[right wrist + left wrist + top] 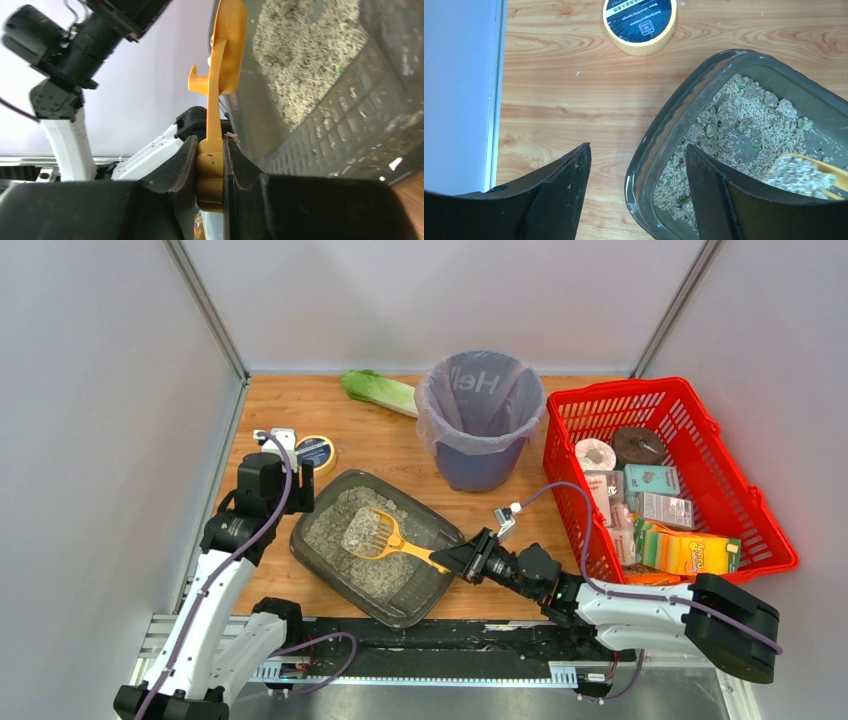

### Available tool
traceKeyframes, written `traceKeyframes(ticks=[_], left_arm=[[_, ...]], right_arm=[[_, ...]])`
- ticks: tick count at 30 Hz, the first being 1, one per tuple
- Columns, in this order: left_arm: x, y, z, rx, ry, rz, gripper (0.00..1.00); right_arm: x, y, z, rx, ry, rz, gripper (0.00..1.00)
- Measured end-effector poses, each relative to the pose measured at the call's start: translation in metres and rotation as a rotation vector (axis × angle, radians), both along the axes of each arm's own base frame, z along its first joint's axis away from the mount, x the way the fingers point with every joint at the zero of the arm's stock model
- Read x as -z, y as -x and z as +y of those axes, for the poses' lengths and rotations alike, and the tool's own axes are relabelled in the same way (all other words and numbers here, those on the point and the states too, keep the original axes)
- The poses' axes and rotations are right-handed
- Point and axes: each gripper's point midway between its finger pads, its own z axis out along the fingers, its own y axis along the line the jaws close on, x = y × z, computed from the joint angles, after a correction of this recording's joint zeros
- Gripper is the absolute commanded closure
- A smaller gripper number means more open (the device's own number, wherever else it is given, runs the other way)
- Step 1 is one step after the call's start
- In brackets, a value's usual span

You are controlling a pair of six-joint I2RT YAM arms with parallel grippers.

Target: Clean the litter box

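Observation:
The litter box (432,586) is a shallow dark grey tray of grey-beige granules, lying near the table's front left. A yellow scoop (372,531) loaded with litter hovers over it, and my right gripper (462,562) is shut on its handle at the box's right corner. In the right wrist view the handle (210,165) is clamped between the fingers of my right gripper (209,145). My left gripper (297,502) stands open at the box's left end. In the left wrist view my left gripper (638,150) straddles the rim (659,145), one finger over the table, the other over the litter (744,125).
A purple bag-lined bin (480,420) stands behind the box. A red mesh basket (700,430) of groceries is at the right. A green leafy vegetable (378,390) lies at the back. A yellow tape roll (314,452) (640,22) sits left of the box, near the side wall (459,95).

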Motion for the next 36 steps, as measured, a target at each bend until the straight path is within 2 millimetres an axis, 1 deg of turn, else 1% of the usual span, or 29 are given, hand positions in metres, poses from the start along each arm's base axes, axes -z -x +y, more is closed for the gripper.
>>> traceKeyframes(ticks=[4,7,9,11,14,19,25,29,33,36], left_arm=[[0.000,0.000,0.001,-0.003,-0.002,0.000,0.22],[0.000,0.000,0.001,-0.003,-0.002,0.000,0.22],[0.001,-0.001,0.000,-0.003,-0.002,0.003,0.22],[0.001,-0.001,0.000,-0.003,-0.003,0.004,0.22],[0.002,-0.001,0.000,-0.004,-0.002,0.003,0.22],[0.002,-0.001,0.001,-0.007,-0.003,0.003,0.22],[0.002,-0.001,0.002,-0.012,-0.005,0.000,0.22],[0.002,-0.001,0.002,-0.014,-0.007,0.001,0.22],[0.002,-0.001,0.002,-0.014,-0.006,0.001,0.22],[0.002,-0.001,0.002,-0.014,-0.007,0.001,0.22]], right_arm=[[-0.022,-0.001,-0.005,0.016,-0.055,-0.045,1.00],[-0.039,-0.002,-0.003,0.017,-0.074,-0.084,1.00],[-0.046,-0.002,-0.004,0.023,-0.097,-0.094,1.00],[-0.045,-0.002,-0.008,0.034,-0.109,-0.096,1.00],[-0.042,-0.002,-0.008,0.032,-0.099,-0.092,1.00],[-0.049,-0.001,-0.011,0.037,-0.133,-0.092,1.00],[-0.053,0.000,-0.012,0.036,-0.148,-0.088,1.00],[-0.051,0.000,-0.013,0.041,-0.157,-0.070,1.00],[-0.044,0.001,-0.013,0.033,-0.141,-0.054,1.00],[-0.045,0.000,-0.014,0.044,-0.156,-0.047,1.00]])
